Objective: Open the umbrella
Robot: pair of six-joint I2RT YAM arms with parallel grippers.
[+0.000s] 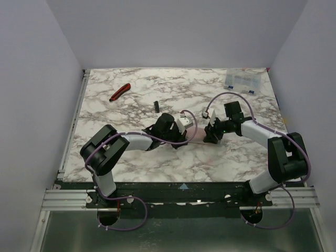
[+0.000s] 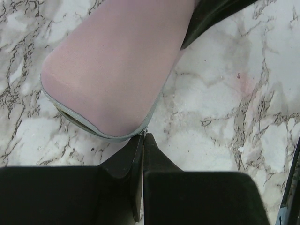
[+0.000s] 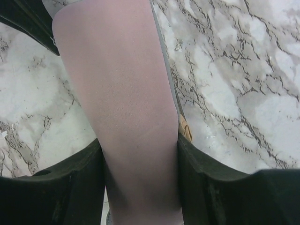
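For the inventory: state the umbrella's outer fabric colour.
The umbrella is pale peach-pink, clearest in the right wrist view.

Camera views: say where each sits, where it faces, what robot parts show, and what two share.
Top external: above, behind the bases, facing down at the white marble table; both arms show.
Left wrist: on left arm, facing down; left gripper shut at the peach-pink fabric umbrella.
Right wrist: facing down; right gripper opening around that umbrella.
Shared: both wrist views show umbrella and marble.

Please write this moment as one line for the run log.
left gripper: shut, tips at umbrella hem | right gripper: opening around umbrella | umbrella: not yet open
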